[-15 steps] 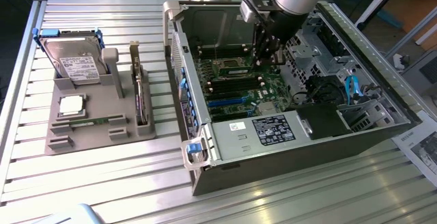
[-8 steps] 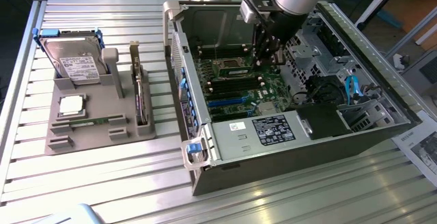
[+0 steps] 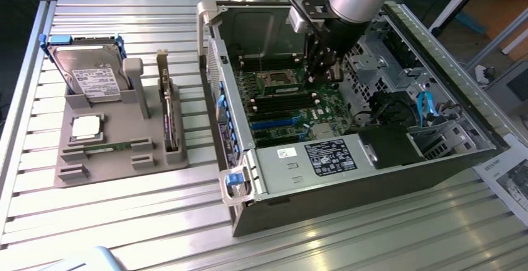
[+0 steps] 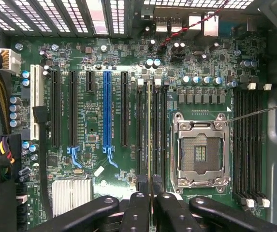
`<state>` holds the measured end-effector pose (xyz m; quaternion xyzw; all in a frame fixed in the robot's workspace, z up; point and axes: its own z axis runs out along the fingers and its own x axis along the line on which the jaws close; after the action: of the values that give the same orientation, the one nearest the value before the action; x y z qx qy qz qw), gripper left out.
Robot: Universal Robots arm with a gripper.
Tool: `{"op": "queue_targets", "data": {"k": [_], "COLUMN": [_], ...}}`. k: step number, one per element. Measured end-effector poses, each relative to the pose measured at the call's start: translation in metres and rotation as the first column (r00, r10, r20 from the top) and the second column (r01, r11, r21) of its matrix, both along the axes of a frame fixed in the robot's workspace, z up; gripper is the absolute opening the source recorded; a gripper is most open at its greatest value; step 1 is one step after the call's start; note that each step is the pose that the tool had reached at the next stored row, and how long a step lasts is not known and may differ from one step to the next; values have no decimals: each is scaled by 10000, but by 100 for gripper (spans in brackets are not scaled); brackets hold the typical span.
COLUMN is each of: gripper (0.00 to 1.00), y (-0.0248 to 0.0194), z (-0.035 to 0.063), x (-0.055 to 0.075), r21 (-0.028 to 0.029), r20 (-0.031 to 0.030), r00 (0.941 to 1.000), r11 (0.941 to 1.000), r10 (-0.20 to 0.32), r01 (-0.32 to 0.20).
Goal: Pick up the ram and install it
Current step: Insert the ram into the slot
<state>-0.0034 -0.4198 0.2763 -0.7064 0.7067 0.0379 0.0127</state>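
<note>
The ram [image 4: 149,135] shows edge-on as a thin greenish strip, held upright between my fingers [image 4: 137,208]. My gripper [image 4: 150,195] is shut on it. The stick hangs just above the bank of black memory slots [image 4: 157,130] beside the open processor socket [image 4: 200,150], in line with one of them; I cannot tell whether it touches the slot. In the exterior view my gripper [image 3: 323,73] reaches down into the open computer case [image 3: 347,178], over the green motherboard [image 3: 285,107].
A second bank of memory slots [image 4: 248,145] lies on the socket's other side, and long expansion slots, one blue [image 4: 108,111], lie nearby. On the exterior view's left a grey holder [image 3: 123,159] carries a hard drive [image 3: 89,73], a silver processor [image 3: 86,127] and an upright expansion card [image 3: 167,119].
</note>
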Motion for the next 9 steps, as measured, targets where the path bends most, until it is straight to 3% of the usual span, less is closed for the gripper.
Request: {"op": "queue_targets", "data": {"k": [9], "gripper": [13], "y": [0], "z": [-94], "x": [-5], "r21": [3], "r20": [1], "r00": [10000], "r11": [10000], "r10": [1], "r01": [-1]}}
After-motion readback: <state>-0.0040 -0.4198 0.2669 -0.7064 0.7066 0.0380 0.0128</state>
